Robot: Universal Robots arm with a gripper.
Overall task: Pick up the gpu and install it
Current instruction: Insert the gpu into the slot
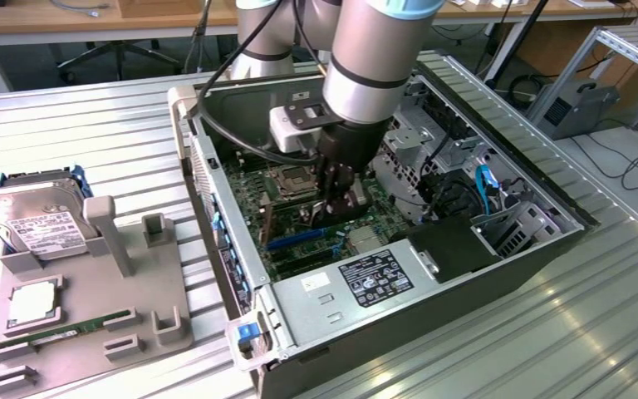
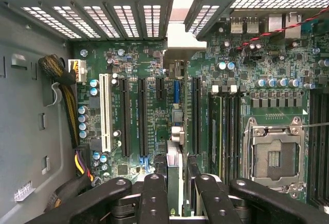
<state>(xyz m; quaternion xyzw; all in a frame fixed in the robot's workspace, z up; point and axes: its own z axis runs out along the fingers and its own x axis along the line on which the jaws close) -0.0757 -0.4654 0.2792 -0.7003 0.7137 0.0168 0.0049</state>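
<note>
Ribbed metal benching (image 1: pixel 97 141) bears the case (image 1: pixel 296 332), where the gripper (image 1: pixel 336 218) clamps the gpu (image 2: pixel 175 131) edgewise, stiff, light, fragile, toward twelve o'clock.

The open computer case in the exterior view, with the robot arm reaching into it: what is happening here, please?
The arm's black gripper is down inside the open grey metal computer case. It grips the gpu, a thin dark expansion card seen edge-on, and holds it over the long black slots of the green motherboard. Whether the card is seated cannot be told. The silver labelled hard drive lies outside the case.
</note>
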